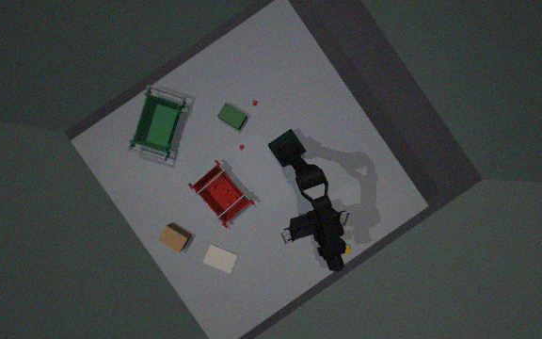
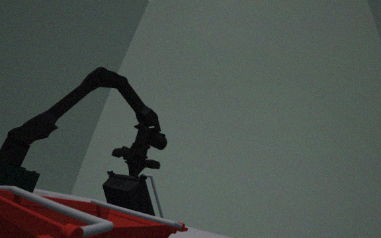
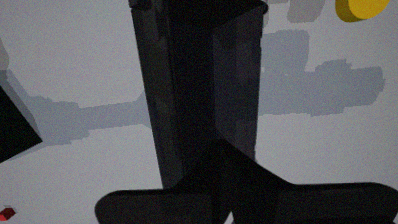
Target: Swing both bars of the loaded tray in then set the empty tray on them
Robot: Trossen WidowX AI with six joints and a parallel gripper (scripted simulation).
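The red loaded tray (image 1: 207,181) (image 2: 127,226) stands mid-table with small red blocks inside. Its two white wire bars (image 1: 210,178) (image 1: 233,207) (image 2: 45,202) lie in across its top. A black empty tray (image 1: 299,228) (image 2: 127,195) (image 3: 195,65) lies near the table's right front edge; it looks narrow from above, as if on its side, with one wire bar (image 2: 154,192) standing up at its end. My gripper (image 2: 133,172) (image 3: 218,144) is shut with nothing between the fingers. Its tips point down and touch the black tray's top edge. In the overhead view the arm hides the fingertips.
A green tray (image 1: 140,123) with its bars out stands at the far left. A green block (image 1: 231,116), a tan box (image 1: 174,236), a white slab (image 1: 219,258), two loose red cubes (image 1: 254,102) (image 1: 241,147) and a yellow disc (image 1: 344,250) (image 3: 362,7) lie around. The arm's base (image 1: 287,147) stands behind the black tray.
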